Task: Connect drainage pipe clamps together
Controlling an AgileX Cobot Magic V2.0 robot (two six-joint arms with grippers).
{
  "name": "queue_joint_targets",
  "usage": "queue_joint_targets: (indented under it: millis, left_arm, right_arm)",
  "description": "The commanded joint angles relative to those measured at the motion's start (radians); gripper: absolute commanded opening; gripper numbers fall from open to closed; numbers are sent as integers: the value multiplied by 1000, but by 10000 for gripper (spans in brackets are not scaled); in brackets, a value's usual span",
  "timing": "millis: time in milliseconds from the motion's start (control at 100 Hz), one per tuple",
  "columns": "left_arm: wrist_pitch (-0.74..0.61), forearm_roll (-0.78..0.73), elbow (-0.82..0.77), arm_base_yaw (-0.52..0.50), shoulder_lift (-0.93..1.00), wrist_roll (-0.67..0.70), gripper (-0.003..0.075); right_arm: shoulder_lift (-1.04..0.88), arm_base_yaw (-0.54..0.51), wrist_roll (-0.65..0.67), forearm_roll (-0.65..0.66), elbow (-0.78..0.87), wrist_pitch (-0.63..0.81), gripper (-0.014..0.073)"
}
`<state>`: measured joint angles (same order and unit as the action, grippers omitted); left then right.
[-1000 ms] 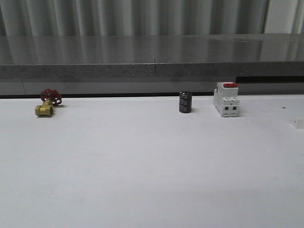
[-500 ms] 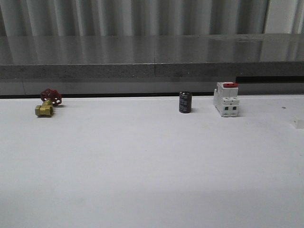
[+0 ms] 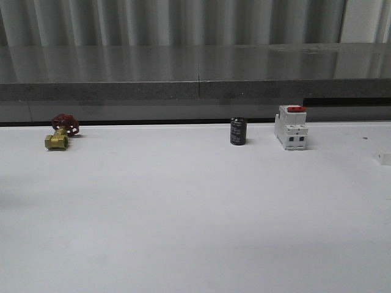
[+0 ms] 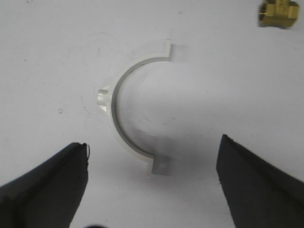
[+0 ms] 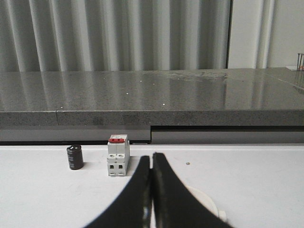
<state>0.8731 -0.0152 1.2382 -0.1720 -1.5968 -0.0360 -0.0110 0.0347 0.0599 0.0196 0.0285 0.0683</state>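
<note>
One white plastic semicircular clamp half (image 4: 124, 114) lies flat on the white table (image 3: 183, 207), between the left gripper (image 4: 152, 183)'s two black fingers (image 4: 45, 183), which stand wide apart and touch nothing. A second white curved piece (image 5: 204, 202) peeks from behind the right gripper (image 5: 151, 190); its fingers are pressed together, nothing between them. Along the table's far edge: one brass valve with red handwheel (image 3: 61, 133), one black cylindrical capacitor (image 3: 238, 131), one white breaker with red switch (image 3: 291, 127).
</note>
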Motion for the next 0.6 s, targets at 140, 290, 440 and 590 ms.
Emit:
queue_joint_targets:
  millis: [140,290,440,590]
  left_arm:
    - [-48,23,82,-63,-137,-69,546]
    - [-57,32,131,-82,-230,-130,546]
    - [-64,32,182,-89,-305,-136,546]
    - [-81,32,216,-89,-354,-160,546]
  right_arm:
    - [-2,-3,-8,7,-19,85,-67]
    - [-2,-3,-8,7,-19,85,-67]
    - [-2,-3,-8,7,-19,85,-67]
    - [-2,-3,-8,7,-19,85,-67]
